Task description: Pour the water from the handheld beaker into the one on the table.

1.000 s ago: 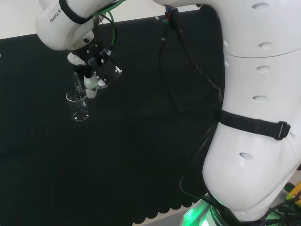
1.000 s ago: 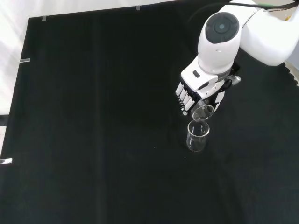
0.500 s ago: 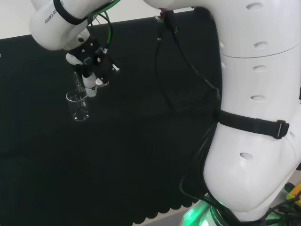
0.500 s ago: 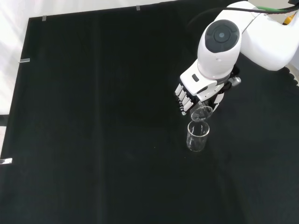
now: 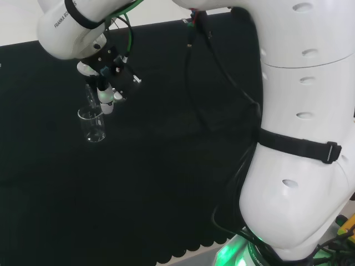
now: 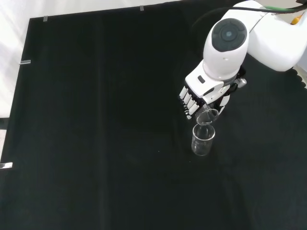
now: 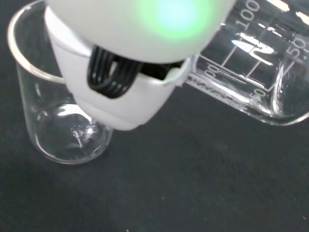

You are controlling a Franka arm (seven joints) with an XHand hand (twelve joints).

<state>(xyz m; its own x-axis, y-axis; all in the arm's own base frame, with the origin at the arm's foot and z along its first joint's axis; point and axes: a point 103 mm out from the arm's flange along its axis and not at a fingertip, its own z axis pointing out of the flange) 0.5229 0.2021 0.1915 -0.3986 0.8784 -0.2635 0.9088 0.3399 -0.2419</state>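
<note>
Black cloth [image 6: 96, 120] across the whole bench, matte and flat, with the white arm [image 6: 225, 40] reaching in over it, smooth glossy shell topped by a round grey cap. Under that, the hand [image 6: 204, 91], fingers curled round the handheld beaker [image 6: 207, 115] and carrying it tipped well over on its side. Right below its mouth, the standing beaker [image 6: 203, 140], upright on the cloth, lip of the held one just above its rim, seemingly apart. Mid-pour by the look of it, though no stream plainly visible. Up close in the wrist view: handheld beaker [image 7: 251, 72] clear glass, printed white graduations, rounded base corner, seemingly little or no water left inside. Standing beaker [image 7: 58, 111] a plain clear cylinder, thin rim, something wet-looking glinting at the bottom. Next, probably: hold the tilt over that rim until the last drops fall, lip kept inside the rim line, no knock against the thin glass.
</note>
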